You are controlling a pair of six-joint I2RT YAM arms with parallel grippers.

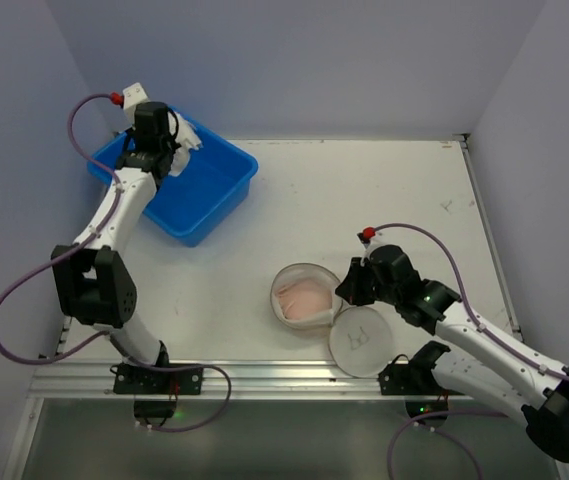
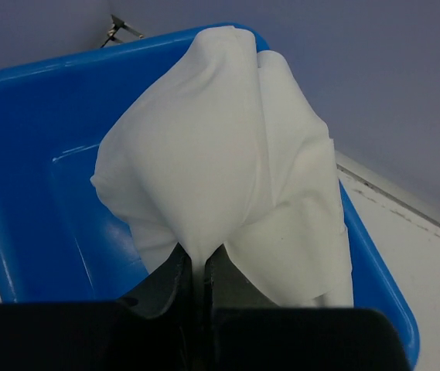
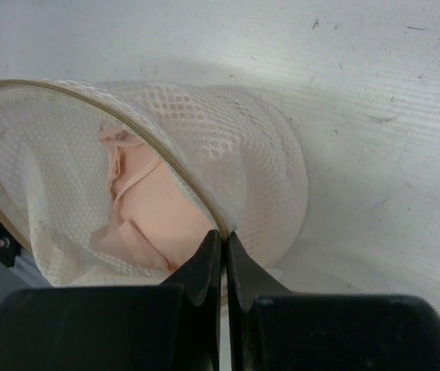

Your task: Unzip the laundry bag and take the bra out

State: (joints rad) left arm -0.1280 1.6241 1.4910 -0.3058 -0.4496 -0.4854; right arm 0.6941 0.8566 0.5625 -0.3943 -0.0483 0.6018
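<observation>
Hovering over the blue tub (image 1: 214, 195) at the far left, the left arm stretches away from its base, the left fingers (image 2: 169, 284) closed on a white cloth (image 2: 227, 154). Near the front of the table (image 1: 384, 190) the laundry bag (image 3: 270, 166) lies unzipped, pink bra (image 3: 158, 216) inside. The right arm reaches in low and bent, the right fingers (image 3: 202, 267) pinched on the rim. A steady pinch should anchor the bag. The left must shed its cloth before it can draw the bra out.
</observation>
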